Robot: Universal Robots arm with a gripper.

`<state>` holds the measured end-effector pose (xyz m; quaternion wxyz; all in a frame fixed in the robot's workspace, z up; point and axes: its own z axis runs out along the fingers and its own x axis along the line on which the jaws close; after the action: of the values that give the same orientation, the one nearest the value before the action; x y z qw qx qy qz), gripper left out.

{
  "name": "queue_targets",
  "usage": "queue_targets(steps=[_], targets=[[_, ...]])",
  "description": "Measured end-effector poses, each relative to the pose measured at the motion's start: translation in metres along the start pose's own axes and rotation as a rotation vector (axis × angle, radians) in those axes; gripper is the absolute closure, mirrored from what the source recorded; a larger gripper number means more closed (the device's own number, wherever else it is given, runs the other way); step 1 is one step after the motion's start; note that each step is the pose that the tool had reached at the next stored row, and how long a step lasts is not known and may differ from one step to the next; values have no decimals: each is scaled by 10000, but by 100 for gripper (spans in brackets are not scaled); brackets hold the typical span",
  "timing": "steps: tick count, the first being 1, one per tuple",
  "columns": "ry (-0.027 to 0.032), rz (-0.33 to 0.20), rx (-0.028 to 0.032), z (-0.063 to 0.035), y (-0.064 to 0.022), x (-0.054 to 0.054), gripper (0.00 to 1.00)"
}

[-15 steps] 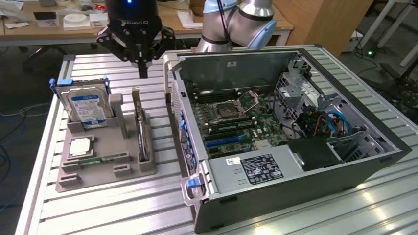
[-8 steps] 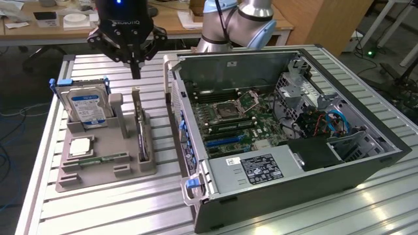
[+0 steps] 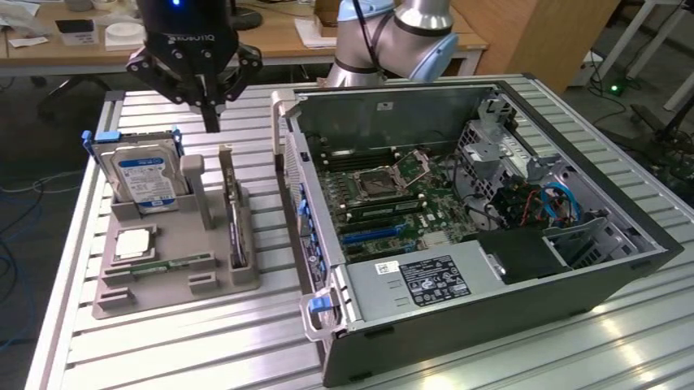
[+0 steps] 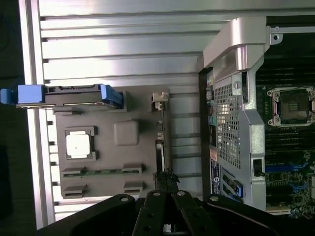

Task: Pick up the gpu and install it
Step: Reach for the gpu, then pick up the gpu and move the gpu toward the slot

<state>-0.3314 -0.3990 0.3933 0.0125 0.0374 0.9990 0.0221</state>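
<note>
The gpu (image 3: 231, 213) stands on its long edge in a slot of the grey holder (image 3: 162, 286), its pale bracket toward the far end. My gripper (image 3: 211, 120) hangs above the gpu's side of that holder, fingers shut together on nothing and well clear of the card. Looking down from the wrist, the gpu (image 4: 160, 129) appears edge-on as a thin strip on the holder (image 4: 106, 150), and my gripper (image 4: 166, 178) points at the strip's near end. The open computer case (image 3: 607, 268) lies on its side at the exterior view's right, motherboard (image 3: 379, 195) exposed.
On the same holder are a silver hard drive with a blue label (image 3: 146, 180) in a blue caddy, a square processor (image 3: 132, 242) and a narrow memory stick (image 3: 162, 264). The case's rear panel (image 4: 231, 128) stands close beside the holder. The slatted metal table (image 3: 195, 349) carries everything.
</note>
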Motion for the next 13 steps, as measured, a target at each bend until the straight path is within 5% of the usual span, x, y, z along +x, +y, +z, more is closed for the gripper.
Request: queue_targets(steps=[13], targets=[[0,-1,0,-1,-1,16,90]])
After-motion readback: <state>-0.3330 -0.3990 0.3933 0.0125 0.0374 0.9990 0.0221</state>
